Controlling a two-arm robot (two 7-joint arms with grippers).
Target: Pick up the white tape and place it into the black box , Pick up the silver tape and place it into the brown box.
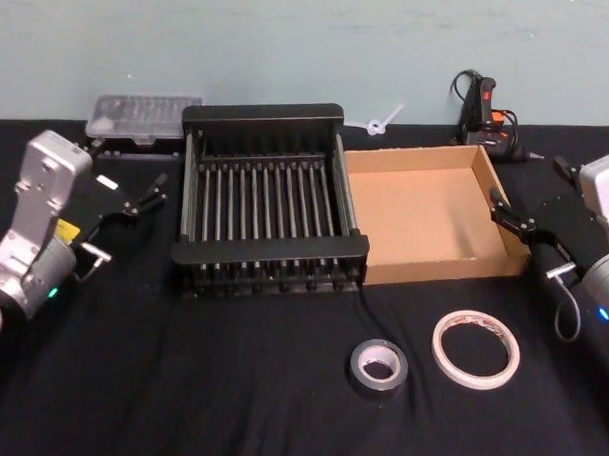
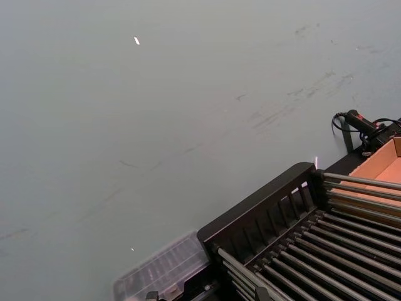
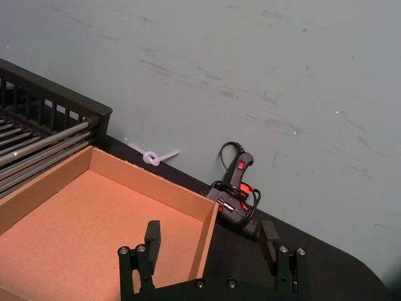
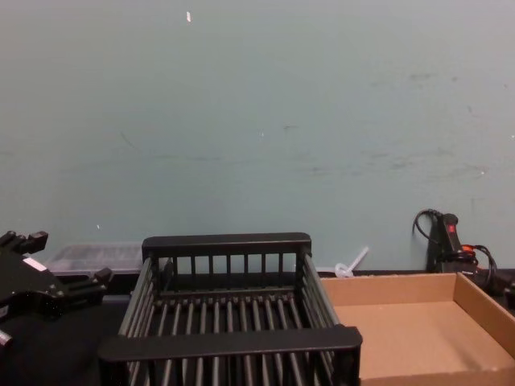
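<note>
We see both tapes lying flat — the white tape beside the silver tape — well short of our right gripper, gaping empty by the brown box, while the left gripper, also spread empty, flanks the black box.

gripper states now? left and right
Left gripper: open, empty, left of the black box.
Right gripper: open, empty, over the brown box right wall.

Both arms are silver-grey metal with boxy pale wrist housings, small green-blue indicator lights and black cabling, ending in the left gripper and right gripper, each with black, screw-studded jaws.
</note>
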